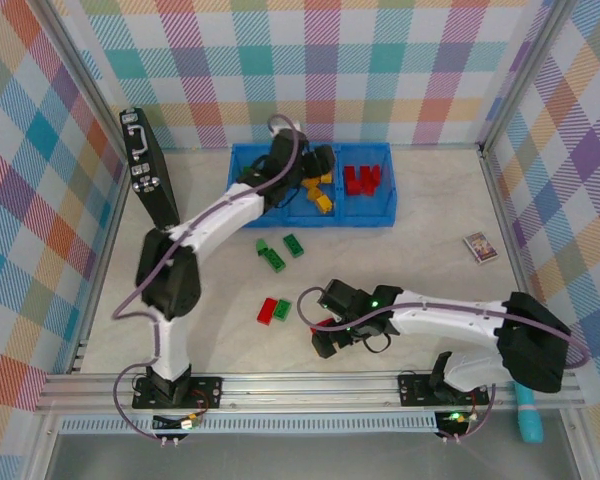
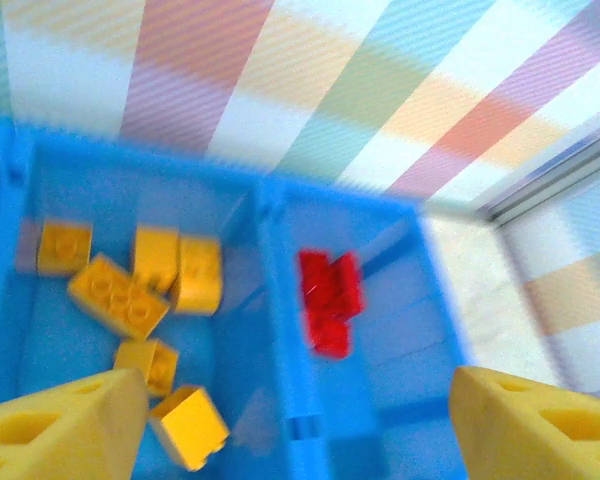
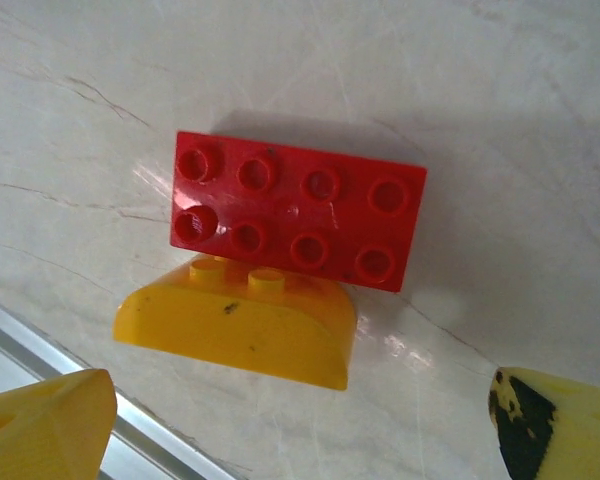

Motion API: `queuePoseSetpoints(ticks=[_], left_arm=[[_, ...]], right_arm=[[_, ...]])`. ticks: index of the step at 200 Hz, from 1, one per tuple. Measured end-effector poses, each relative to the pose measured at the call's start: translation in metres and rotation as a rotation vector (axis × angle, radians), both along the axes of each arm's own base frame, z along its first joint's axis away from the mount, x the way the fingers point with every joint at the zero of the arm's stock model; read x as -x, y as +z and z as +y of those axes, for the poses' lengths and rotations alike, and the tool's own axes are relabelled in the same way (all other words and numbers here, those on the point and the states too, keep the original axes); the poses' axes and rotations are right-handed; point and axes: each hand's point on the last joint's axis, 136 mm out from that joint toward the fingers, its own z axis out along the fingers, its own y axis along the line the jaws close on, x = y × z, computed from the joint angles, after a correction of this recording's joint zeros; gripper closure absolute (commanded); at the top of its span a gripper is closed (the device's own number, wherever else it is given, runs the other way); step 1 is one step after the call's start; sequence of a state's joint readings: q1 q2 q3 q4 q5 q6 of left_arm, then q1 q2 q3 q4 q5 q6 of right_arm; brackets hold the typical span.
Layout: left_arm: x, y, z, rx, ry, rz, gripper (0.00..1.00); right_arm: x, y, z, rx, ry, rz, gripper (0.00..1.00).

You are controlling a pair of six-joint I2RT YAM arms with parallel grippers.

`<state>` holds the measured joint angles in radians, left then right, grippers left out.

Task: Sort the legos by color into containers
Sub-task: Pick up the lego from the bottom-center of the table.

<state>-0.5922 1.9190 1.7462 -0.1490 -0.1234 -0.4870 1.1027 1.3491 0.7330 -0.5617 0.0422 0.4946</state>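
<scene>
The blue containers (image 1: 360, 218) stand at the back of the table. Yellow legos (image 2: 118, 295) lie in the middle compartment and red legos (image 2: 330, 292) in the right one. My left gripper (image 1: 302, 172) hovers over the middle compartment, open (image 2: 300, 430), with a yellow brick (image 2: 188, 425) lying loose in the bin by its left finger. My right gripper (image 1: 332, 338) is low over the near table, open (image 3: 300, 430), above an oblong red brick (image 3: 298, 222) and a curved yellow brick (image 3: 240, 325) that touch each other. Three green bricks (image 1: 271, 257) lie mid-table.
A red brick and a green brick (image 1: 274, 310) lie side by side near the right gripper. A black case (image 1: 148, 168) leans at the back left wall. A small card (image 1: 480, 247) lies at the right. The table's metal front rail (image 3: 40, 345) runs close to the yellow brick.
</scene>
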Motion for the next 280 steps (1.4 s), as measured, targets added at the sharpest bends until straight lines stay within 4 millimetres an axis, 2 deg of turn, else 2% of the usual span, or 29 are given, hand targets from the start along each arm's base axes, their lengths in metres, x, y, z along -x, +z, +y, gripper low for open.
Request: queuePoseSetpoints(ticks=[11, 26, 40, 53, 73, 111, 130, 149, 176, 191, 215, 252, 266, 280], left_arm=[[0.014, 0.047, 0.011, 0.031, -0.001, -0.085, 0.20], [0.034, 0.097, 0.027, 0.064, 0.006, -0.183, 0.19], [0.050, 0.127, 0.041, 0.080, 0.016, -0.245, 0.19], [0.060, 0.138, 0.052, 0.079, 0.029, -0.271, 0.18], [0.064, 0.128, 0.063, 0.050, 0.047, -0.260, 0.18], [0.061, 0.081, 0.076, -0.035, 0.074, -0.171, 0.18], [0.063, 0.070, 0.084, -0.064, 0.085, -0.147, 0.17], [0.066, 0.074, 0.093, -0.066, 0.101, -0.154, 0.17], [0.072, 0.093, 0.104, -0.046, 0.121, -0.189, 0.17], [0.075, 0.101, 0.109, -0.039, 0.130, -0.204, 0.17], [0.079, 0.108, 0.116, -0.035, 0.140, -0.219, 0.17], [0.088, 0.105, 0.136, -0.074, 0.159, -0.200, 0.16], [0.096, 0.103, 0.147, -0.096, 0.168, -0.189, 0.16], [0.107, 0.102, 0.157, -0.118, 0.170, -0.180, 0.16]], right_arm=[[0.001, -0.005, 0.003, 0.020, 0.008, 0.010, 0.05], [0.002, -0.009, 0.008, 0.036, 0.015, 0.020, 0.06], [0.002, -0.009, 0.015, 0.032, 0.023, 0.018, 0.06], [0.002, -0.009, 0.019, 0.034, 0.029, 0.019, 0.07], [0.002, -0.014, 0.023, 0.049, 0.037, 0.025, 0.10], [0.003, -0.023, 0.025, 0.081, 0.041, 0.038, 0.21], [0.004, -0.023, 0.025, 0.088, 0.040, 0.041, 0.29], [0.006, -0.024, 0.022, 0.103, 0.042, 0.044, 0.40], [0.008, -0.025, 0.018, 0.121, 0.048, 0.048, 0.59], [0.010, -0.026, 0.015, 0.133, 0.055, 0.051, 0.65], [0.012, -0.028, 0.009, 0.159, 0.065, 0.055, 0.69], [0.013, -0.025, 0.000, 0.186, 0.072, 0.050, 0.73], [0.013, -0.017, -0.003, 0.197, 0.084, 0.044, 0.73], [0.004, 0.000, 0.000, 0.182, 0.089, 0.025, 0.73]])
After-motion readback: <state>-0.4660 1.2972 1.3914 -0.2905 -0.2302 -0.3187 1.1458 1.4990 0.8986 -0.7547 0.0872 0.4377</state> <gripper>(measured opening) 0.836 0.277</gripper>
